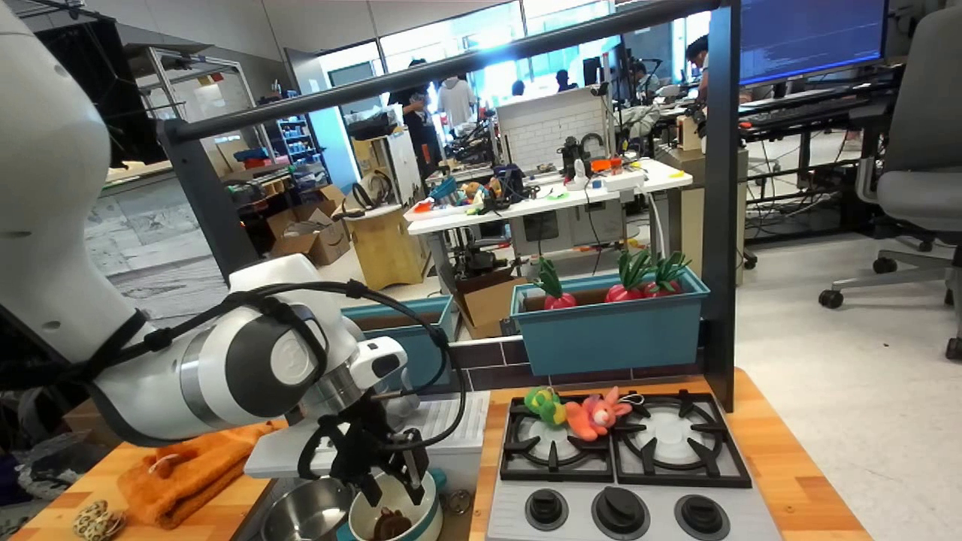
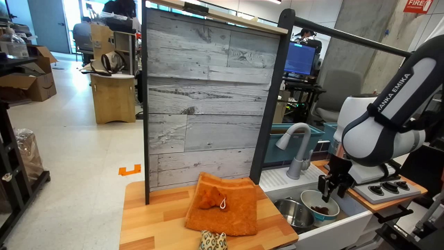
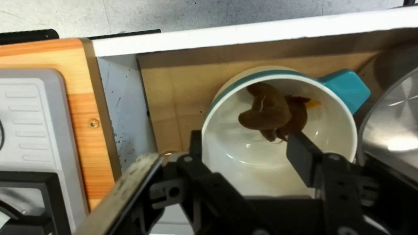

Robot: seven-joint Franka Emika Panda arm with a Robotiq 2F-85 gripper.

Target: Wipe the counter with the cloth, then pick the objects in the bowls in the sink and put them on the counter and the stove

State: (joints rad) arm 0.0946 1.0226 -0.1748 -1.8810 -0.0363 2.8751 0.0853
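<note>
My gripper point(image 3: 245, 143) stands open above the white, teal-rimmed bowl point(image 1: 430, 518), nothing between its fingers. A brown plush toy point(image 3: 269, 112) and a darker one point(image 3: 297, 114) lie at the bottom of that bowl. Beside it in the sink point(image 2: 333, 232) is a steel bowl point(image 2: 295, 211). The folded orange cloth point(image 2: 239, 215) rests on the wood counter point(image 2: 166, 229), with an orange plush toy point(image 2: 211, 198) on top and a leopard-spotted toy point(image 2: 212, 240) at its front edge. On the stove point(image 1: 624, 511) sit a green toy point(image 1: 545, 406) and a coral rabbit toy point(image 1: 596, 415).
A grey faucet point(image 2: 301, 152) rises behind the sink. Teal planters stand at the back, a planter point(image 1: 612, 330) with red-and-green plants behind the stove. A dark post point(image 1: 720, 225) and the grey plank panel point(image 2: 208, 97) border the counter. The bowl's teal handle point(image 3: 347, 89) points toward the steel bowl.
</note>
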